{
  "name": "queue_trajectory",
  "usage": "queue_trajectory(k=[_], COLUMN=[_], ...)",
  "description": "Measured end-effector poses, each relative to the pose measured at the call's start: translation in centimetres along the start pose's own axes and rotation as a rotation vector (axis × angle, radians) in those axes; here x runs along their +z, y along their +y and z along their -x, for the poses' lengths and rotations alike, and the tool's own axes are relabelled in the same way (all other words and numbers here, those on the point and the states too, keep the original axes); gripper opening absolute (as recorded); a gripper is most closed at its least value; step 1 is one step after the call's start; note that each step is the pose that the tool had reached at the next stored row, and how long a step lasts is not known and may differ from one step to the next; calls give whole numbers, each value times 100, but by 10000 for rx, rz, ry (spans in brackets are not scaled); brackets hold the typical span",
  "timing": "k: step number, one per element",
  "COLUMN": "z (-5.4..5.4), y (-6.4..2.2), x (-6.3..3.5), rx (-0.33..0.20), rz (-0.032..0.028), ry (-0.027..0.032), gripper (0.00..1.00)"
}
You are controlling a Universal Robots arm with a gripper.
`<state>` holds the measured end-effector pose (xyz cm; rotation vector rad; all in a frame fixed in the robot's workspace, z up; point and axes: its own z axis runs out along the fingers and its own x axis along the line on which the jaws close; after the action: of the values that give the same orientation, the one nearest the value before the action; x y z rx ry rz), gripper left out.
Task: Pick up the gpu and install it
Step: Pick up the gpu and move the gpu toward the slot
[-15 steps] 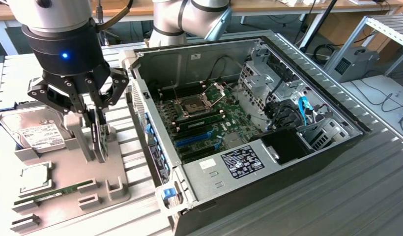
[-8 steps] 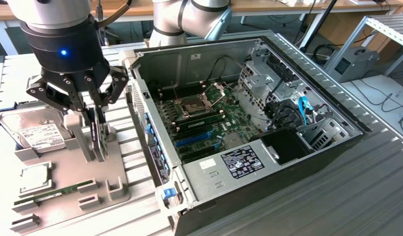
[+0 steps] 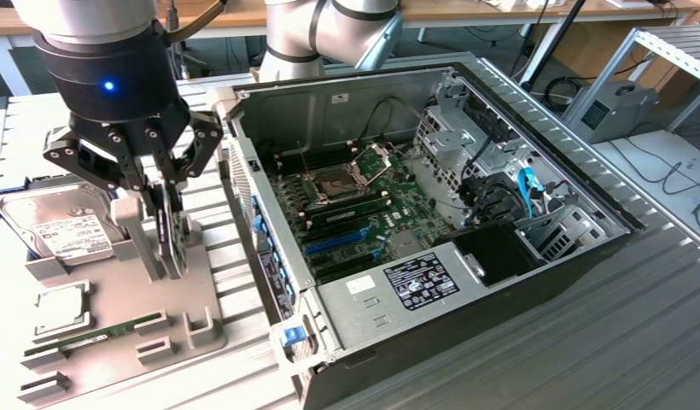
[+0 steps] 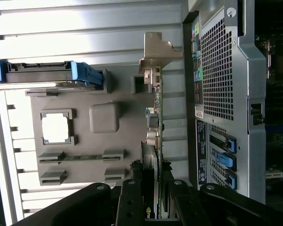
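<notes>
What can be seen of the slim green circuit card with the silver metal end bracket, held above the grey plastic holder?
The gpu is a slim card seen edge-on: a thin green board with small components, a ribbed cooler on one face and a bent silver metal bracket at one end. It is held on edge above the grey plastic holder, beside the open computer case. The black gripper straddles it, away from the bracket.

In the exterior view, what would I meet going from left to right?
From the left: silver boxy hard drive with white label → slim upright gpu card → open black computer case → grey box.
</notes>
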<state>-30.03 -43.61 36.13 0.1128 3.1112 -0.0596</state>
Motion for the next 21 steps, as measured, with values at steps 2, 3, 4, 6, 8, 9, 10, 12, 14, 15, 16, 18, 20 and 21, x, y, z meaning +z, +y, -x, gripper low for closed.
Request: queue_trajectory(k=[2,3,4,6,8,9,10,12,14,15,16,18,20,21], z=[0,1,1,1,1,2,2,2,2,2,2,3,3,3], y=[0,-1,-1,-1,-2,-2,-2,-2,-3,-3,-3,-4,-4,-4], x=[-12,-19,-23,-33,-43,-48,-53,-62,-72,-81,-88,-97,-107,-112], rx=[0,0,0,0,0,0,0,0,0,0,0,0,0,0], rz=[0,0,0,0,0,-1,0,0,0,0,0,0,-1,-1], ry=[0,0,0,0,0,1,0,0,0,0,0,0,1,1], gripper=[26,26,26,26,26,26,26,26,26,26,26,26,26,26])
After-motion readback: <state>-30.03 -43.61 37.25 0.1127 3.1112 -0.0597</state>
